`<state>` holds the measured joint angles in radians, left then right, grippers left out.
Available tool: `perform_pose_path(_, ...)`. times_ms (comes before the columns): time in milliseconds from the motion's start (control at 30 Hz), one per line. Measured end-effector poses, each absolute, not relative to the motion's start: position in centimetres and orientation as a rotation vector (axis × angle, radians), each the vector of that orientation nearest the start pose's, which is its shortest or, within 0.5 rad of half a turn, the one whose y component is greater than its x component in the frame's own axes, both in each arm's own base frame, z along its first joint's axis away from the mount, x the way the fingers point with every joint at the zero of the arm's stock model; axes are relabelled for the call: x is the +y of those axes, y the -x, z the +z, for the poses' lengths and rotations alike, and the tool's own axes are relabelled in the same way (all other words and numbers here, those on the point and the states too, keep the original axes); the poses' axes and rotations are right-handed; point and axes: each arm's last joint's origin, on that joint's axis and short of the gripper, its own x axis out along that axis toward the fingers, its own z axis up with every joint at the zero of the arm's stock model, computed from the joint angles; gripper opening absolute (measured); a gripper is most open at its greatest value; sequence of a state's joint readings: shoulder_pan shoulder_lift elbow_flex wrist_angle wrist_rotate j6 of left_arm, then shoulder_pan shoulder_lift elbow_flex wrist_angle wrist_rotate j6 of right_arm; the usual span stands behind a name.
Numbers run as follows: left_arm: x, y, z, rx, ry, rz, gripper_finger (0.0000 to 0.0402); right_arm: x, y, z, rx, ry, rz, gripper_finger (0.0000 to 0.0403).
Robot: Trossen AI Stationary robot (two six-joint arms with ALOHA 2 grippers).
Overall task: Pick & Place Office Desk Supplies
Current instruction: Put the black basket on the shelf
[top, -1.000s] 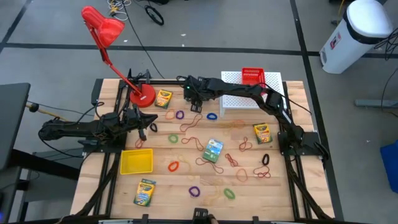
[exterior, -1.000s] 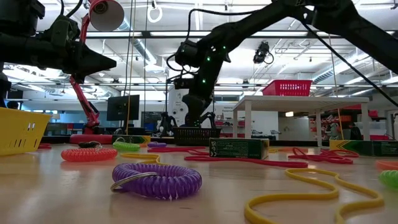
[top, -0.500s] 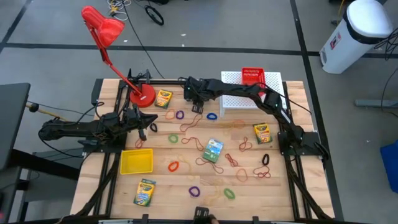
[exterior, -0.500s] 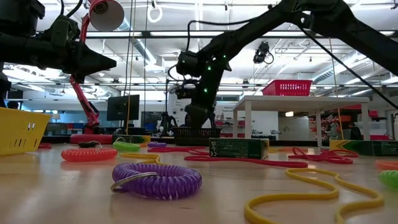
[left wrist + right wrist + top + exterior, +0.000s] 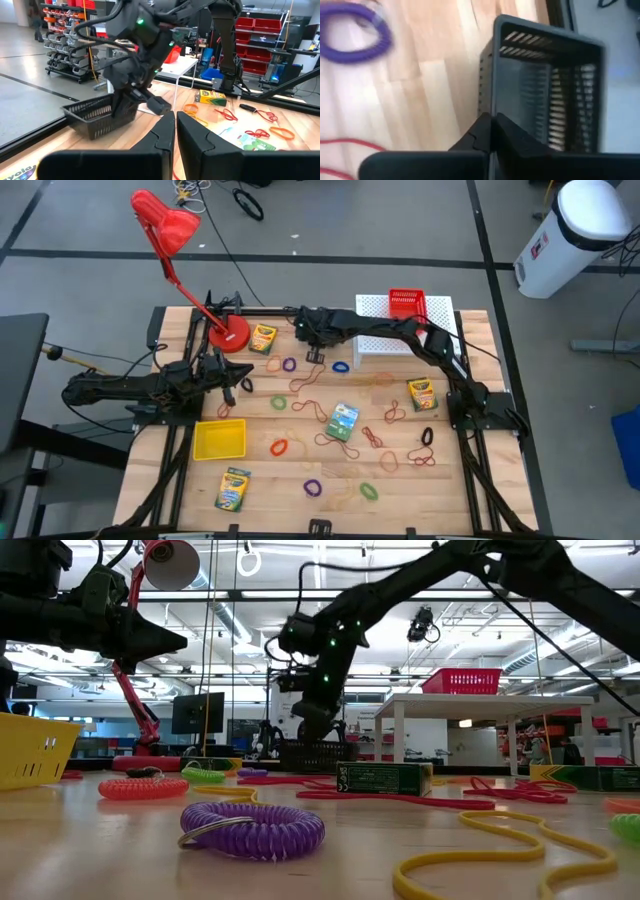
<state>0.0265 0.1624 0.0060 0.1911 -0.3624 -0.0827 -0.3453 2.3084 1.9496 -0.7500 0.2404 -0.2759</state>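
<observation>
From above, the right gripper (image 5: 312,352) grips the black mesh basket (image 5: 316,356) near the red lamp base (image 5: 229,336). In the right wrist view its fingers (image 5: 482,131) pinch the basket wall (tightly). The left gripper (image 5: 175,131), clenched empty, waits.

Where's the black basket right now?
High view: the black basket is at the table's far edge, centre, between the crayon box and the white riser. The right pincer is shut on its rim.

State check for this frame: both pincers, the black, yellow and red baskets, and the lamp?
Right pincer: shut on black basket wall.
Black basket: tilted, gripped at rim.
Left pincer: shut, empty, waiting at table's left.
Yellow basket: upright, empty.
Red basket: on white riser.
Lamp: standing.
</observation>
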Motion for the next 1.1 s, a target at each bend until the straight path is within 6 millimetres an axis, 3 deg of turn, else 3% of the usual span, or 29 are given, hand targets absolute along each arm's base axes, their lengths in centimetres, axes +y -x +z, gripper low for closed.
perform_pose_path(200,1.3,-10.5,17.1,-0.050,0.088,0.387,0.0026,-12.8,-45.9,23.1,1.107,0.168,-0.357,0.0021)
perform_pose_path(367,1.3,-10.5,17.1,-0.051,0.088,0.387,0.0026,-7.0,-44.5,27.8,1.052,0.098,-0.314,0.0011)
perform_pose_path(467,1.3,-10.5,17.1,-0.051,0.088,0.387,0.0026,-3.4,-43.1,29.5,1.078,-0.005,-0.308,0.0013)
perform_pose_path(633,1.3,-10.5,17.1,-0.054,0.088,0.387,0.0026,2.5,-40.5,29.9,1.221,-0.206,-0.375,0.0015)
perform_pose_path(800,1.3,-10.5,17.1,-0.057,0.089,0.387,0.0026,6.8,-37.9,29.8,1.336,-0.384,-0.592,0.0012)
perform_pose_path(967,1.3,-10.5,17.2,-0.061,0.090,0.387,0.0026,8.7,-36.1,29.7,1.344,-0.520,-0.846,0.0011)
perform_pose_path(1100,1.3,-10.5,17.2,-0.063,0.090,0.387,0.0026,8.9,-35.6,28.3,1.318,-0.572,-0.931,0.0011)
